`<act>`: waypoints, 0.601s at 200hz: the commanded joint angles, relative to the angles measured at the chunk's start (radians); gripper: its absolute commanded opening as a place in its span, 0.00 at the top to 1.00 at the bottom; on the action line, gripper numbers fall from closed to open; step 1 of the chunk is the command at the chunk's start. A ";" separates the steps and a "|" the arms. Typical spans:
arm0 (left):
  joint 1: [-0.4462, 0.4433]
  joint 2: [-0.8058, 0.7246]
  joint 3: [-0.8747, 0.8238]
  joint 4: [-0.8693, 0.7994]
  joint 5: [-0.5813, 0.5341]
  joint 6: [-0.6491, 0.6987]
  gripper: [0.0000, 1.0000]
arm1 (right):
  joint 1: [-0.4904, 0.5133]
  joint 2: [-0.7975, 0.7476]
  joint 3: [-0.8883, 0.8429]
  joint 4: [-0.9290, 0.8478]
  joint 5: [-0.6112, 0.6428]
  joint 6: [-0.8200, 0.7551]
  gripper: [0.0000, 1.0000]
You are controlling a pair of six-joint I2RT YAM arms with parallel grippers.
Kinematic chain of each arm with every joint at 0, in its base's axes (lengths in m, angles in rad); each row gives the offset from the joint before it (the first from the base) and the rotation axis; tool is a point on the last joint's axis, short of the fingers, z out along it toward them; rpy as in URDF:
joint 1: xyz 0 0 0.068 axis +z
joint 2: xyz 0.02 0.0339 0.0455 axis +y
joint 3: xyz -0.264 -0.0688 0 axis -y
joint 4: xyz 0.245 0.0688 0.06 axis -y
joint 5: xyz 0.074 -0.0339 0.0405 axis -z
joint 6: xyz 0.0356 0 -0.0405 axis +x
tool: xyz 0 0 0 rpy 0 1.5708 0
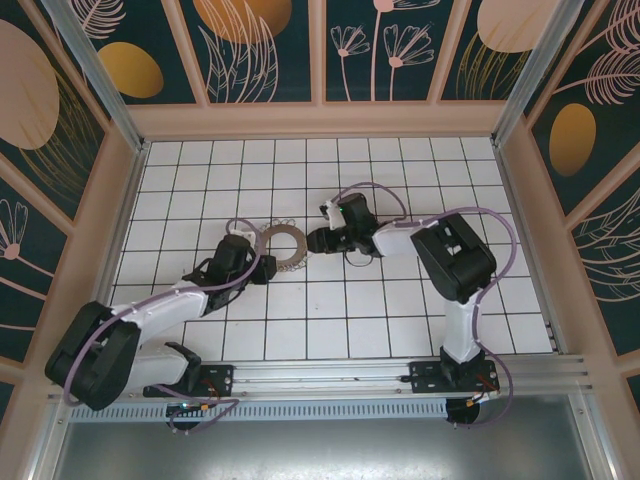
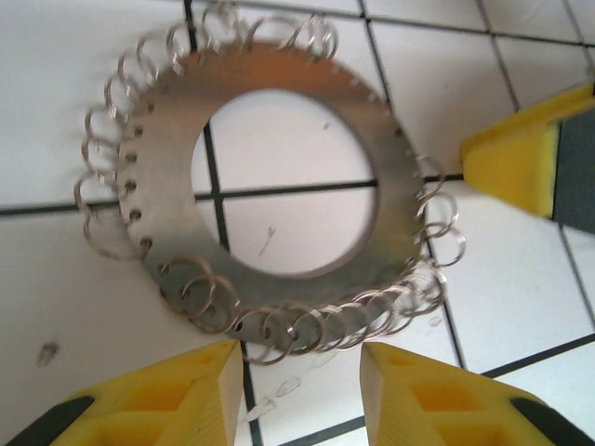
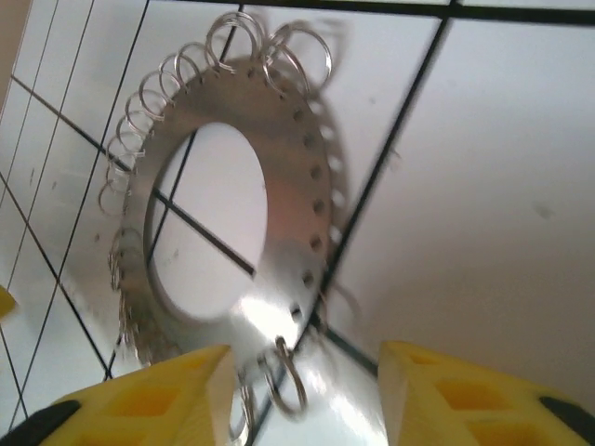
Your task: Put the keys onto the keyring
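A flat grey metal keyring, fringed with small wire loops, lies on the white tiled table between the left gripper and right gripper, both with jaws apart, empty; pinning its rim firmly should steady one loop.

Both arms: white links, black joints, lilac cables; claw fingers yellow, black-backed.

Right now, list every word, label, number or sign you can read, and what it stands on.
None. No writing shows on the metal ring, the left tool's fingers, the tiled table or the flower-painted walls.
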 commanded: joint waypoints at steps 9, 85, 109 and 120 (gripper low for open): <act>-0.034 0.013 0.142 -0.184 -0.054 0.100 0.63 | -0.074 -0.206 -0.146 0.017 0.038 -0.025 0.44; -0.170 0.401 0.607 -0.476 -0.257 0.166 0.65 | -0.148 -0.649 -0.530 0.193 0.232 -0.038 0.02; -0.229 0.523 0.734 -0.567 -0.301 0.169 0.64 | -0.181 -0.684 -0.592 0.254 0.243 -0.016 0.01; -0.250 0.568 0.782 -0.601 -0.320 0.167 0.64 | -0.186 -0.692 -0.605 0.267 0.250 -0.014 0.01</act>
